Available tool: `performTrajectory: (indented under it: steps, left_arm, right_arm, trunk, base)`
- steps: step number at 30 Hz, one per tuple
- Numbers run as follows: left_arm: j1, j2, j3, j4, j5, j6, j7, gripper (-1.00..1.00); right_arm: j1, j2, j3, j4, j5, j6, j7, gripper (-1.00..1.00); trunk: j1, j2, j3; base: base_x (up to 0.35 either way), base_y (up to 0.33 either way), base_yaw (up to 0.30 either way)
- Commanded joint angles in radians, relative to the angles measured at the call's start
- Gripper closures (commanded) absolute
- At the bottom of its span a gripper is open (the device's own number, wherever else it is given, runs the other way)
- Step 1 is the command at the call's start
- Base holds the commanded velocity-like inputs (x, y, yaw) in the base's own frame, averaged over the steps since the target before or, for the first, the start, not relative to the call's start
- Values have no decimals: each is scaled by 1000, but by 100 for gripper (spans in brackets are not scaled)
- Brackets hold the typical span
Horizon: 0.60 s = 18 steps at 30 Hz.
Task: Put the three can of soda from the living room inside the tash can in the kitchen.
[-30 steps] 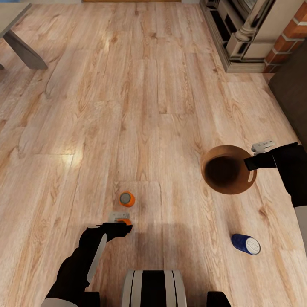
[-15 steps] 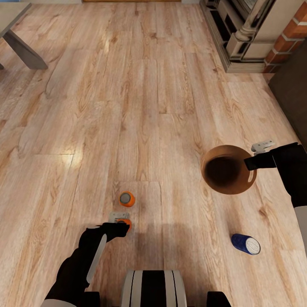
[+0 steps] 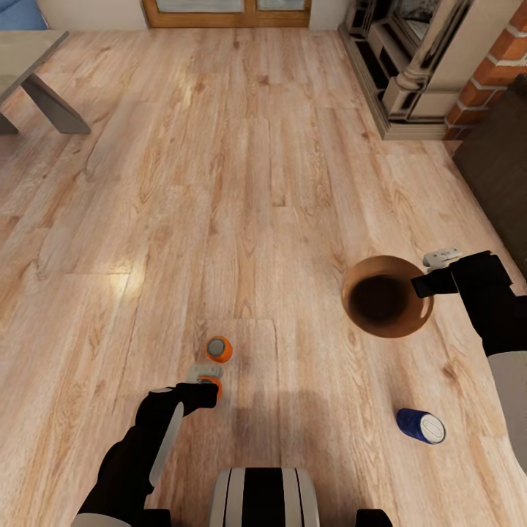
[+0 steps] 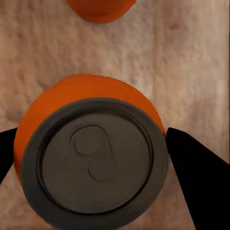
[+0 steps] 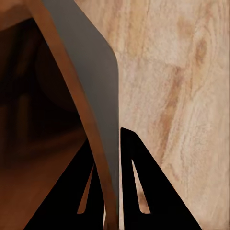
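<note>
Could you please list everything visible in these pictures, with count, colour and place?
Orange soda cans: two; one standing free on the floor, one just nearer the robot between the left gripper's fingers.
Blue soda can: one, standing upright on the floor, front right.
Trash can: one, copper-brown, open, right of centre, nothing visible inside.
Low table: one, grey, far left.
Fireplace: one, pale surround with red brick, far right.
Floor: light wood planks.
Left gripper: black, around the nearer orange can.
Right gripper: black, pinching the trash can's rim.
</note>
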Motion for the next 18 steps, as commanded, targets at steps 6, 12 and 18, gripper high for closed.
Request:
performTrajectory:
  steps: [6,12,18]
  left_arm:
    - [0,-1,0,3,-2,0,1,100]
    - [-1,-1,0,6,-2,0,2,100]
    - [-1,-2,0,6,-2,1,3,100]
  right_arm:
    - [0,-1,-2,0,0,1,5,100]
    - [0,-1,-2,0,0,1,5,100]
    - [0,-3,-3,0,0,1,5,100]
  trunk:
    - [-3,1,23]
    - [-5,3,47]
    - [-8,4,70]
  base:
    - [0,0,0]
    - [0,0,0]
    - [0,0,0]
